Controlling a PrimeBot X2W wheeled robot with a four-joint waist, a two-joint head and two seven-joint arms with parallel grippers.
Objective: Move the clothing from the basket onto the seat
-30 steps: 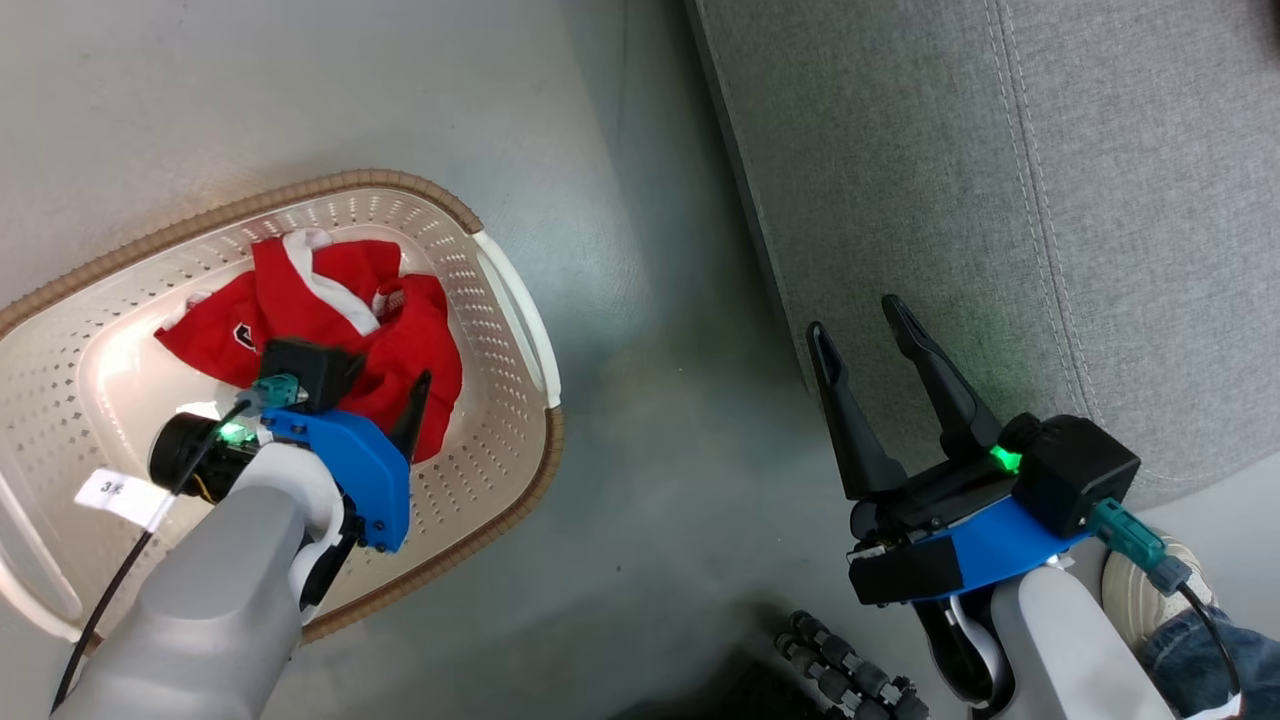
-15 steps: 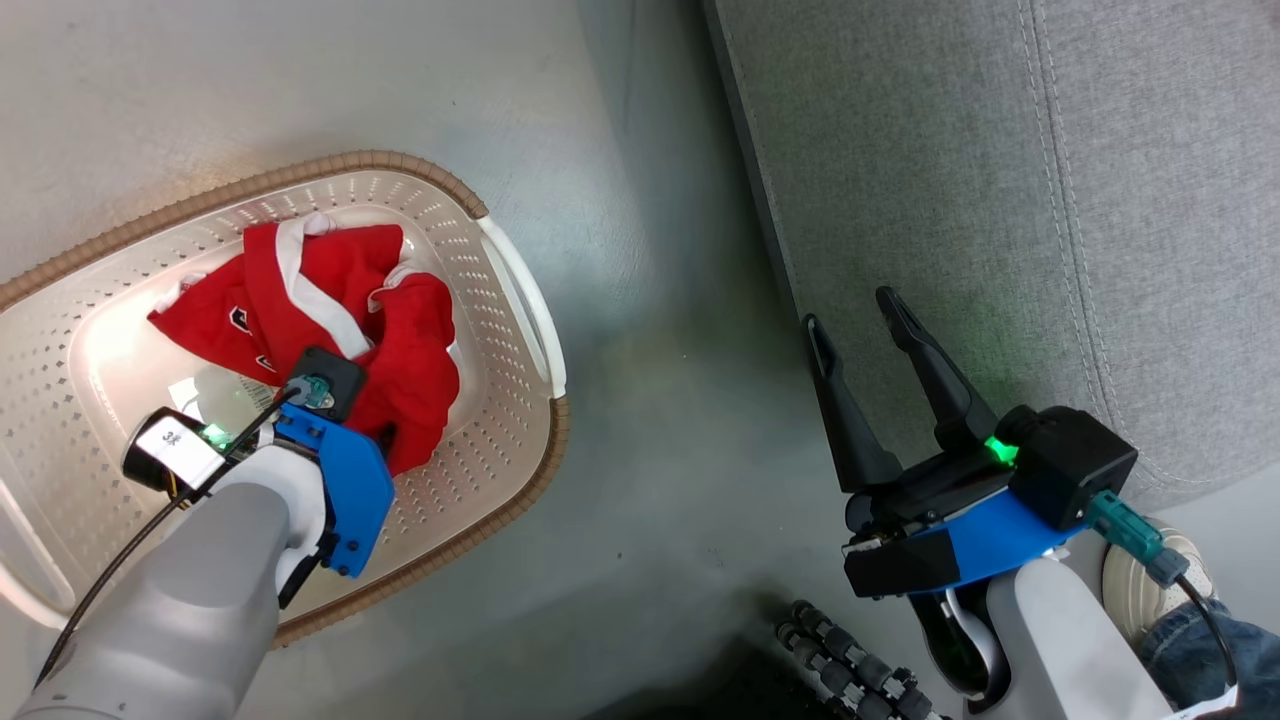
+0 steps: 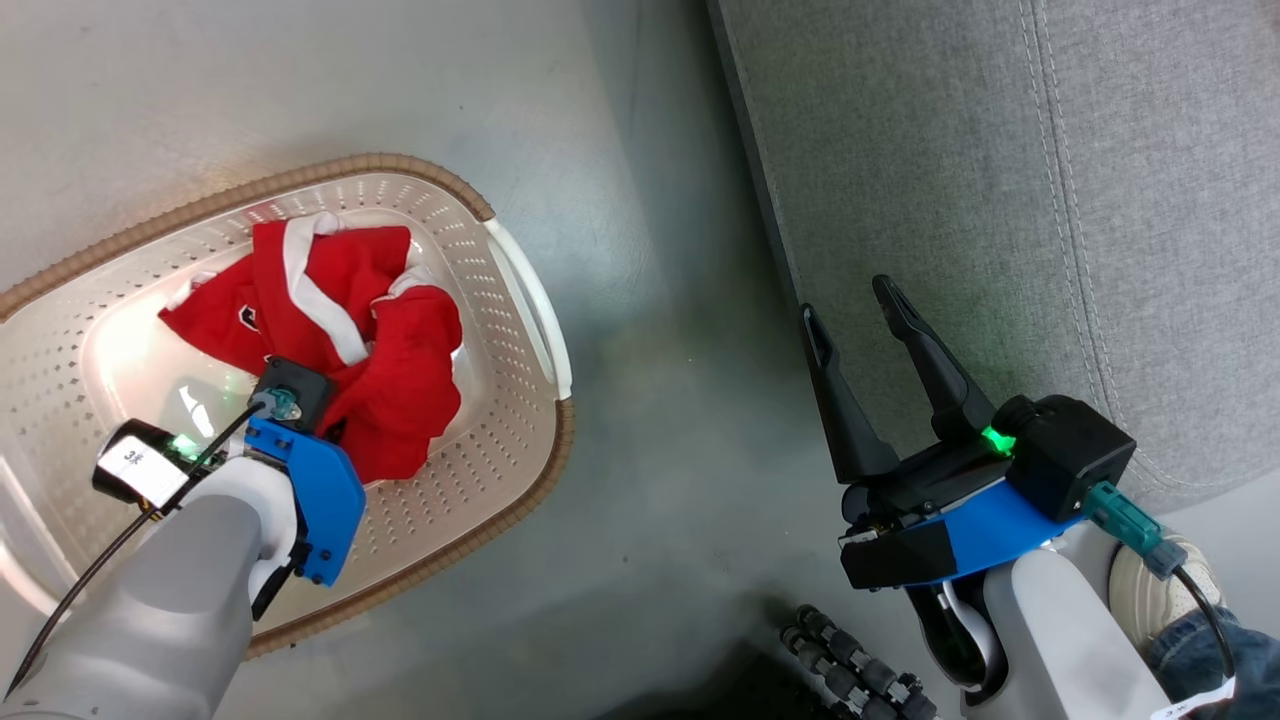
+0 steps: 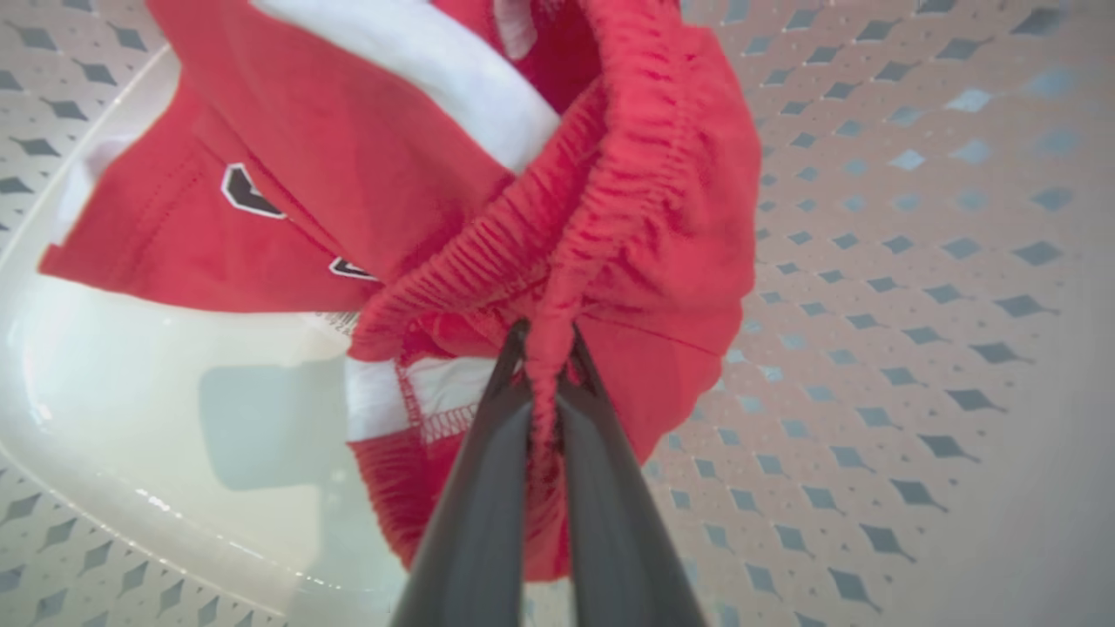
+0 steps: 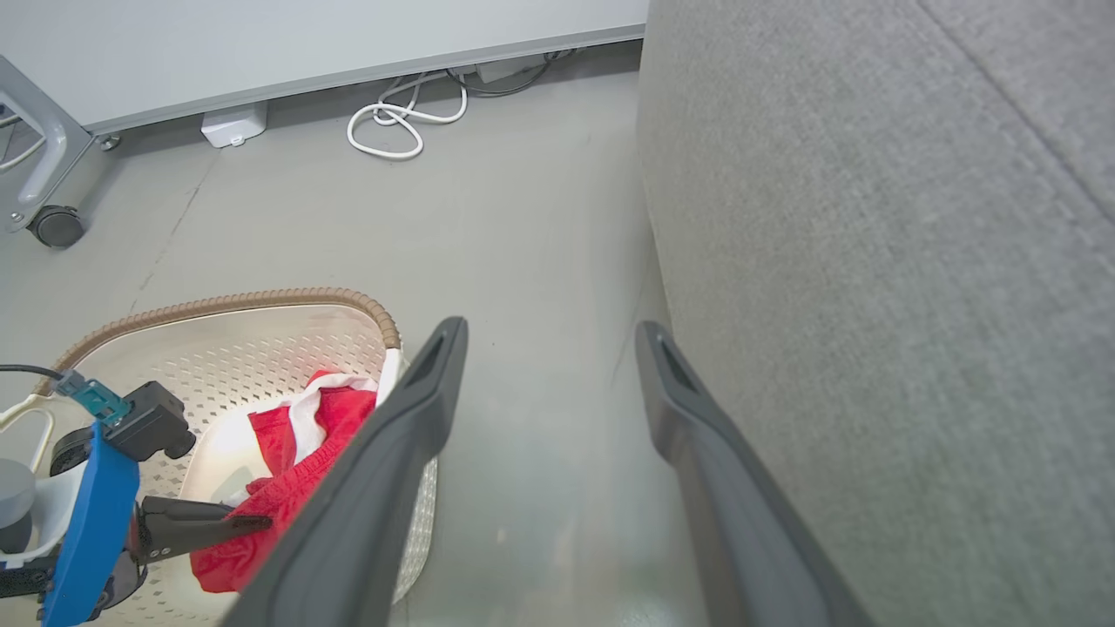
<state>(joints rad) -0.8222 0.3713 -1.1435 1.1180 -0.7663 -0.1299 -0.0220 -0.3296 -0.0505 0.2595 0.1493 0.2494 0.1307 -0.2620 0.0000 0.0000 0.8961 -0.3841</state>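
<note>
In the left wrist view, the left claw is clamped narrow on a thin gathered fold of the clothing, which looks like the elastic waistband of the shorts. The pile lies low inside the basket. So slight a pinch may slip once the weight hangs from it. The jersey, with its black-and-white marks, lies folded against the shorts, so it could ride up halfway and then drop. In the head view, bare floor separates the basket from the seat, and anything that lets go on the way across would likely land there. The right claw stands wide and empty over the seat's edge, so it gives the load no support. A shoe sits close beside that arm. In the right wrist view, the red heap shows tucked in the basket's near corner, and a snag on the rim could tip the light basket. The count is two garments as far as can be told, one basket, one seat and two claws, only one of them holding.
</note>
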